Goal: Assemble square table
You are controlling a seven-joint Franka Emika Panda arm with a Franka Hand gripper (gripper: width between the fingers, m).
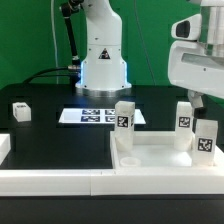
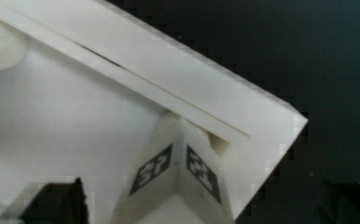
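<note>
**Worktop** [image 1: 60, 142]: black, carries all parts.

**Square top** [image 1: 160, 156]: lies flat at four o'clock in the exterior view. It is rigid moulded plastic, judged light but broad and smooth, so it is better nudged by its raised rim than pinched.

**Legs:** first leg [image 1: 124, 117] stands at the top's eleven o'clock, second leg [image 1: 185, 116] at one o'clock, third leg [image 1: 204, 138] at three o'clock. Fourth leg [image 1: 20, 110] sits apart at the worktop's nine o'clock. All look stiff, light and blocky; grasp across two opposite flat faces, mid-height.

**Gripper** [image 1: 196, 98]: hangs over the top's right part, jaws spread wide and empty. In the wrist view a tagged leg [image 2: 177, 172] at the top's corner lines up with the gap.
</note>
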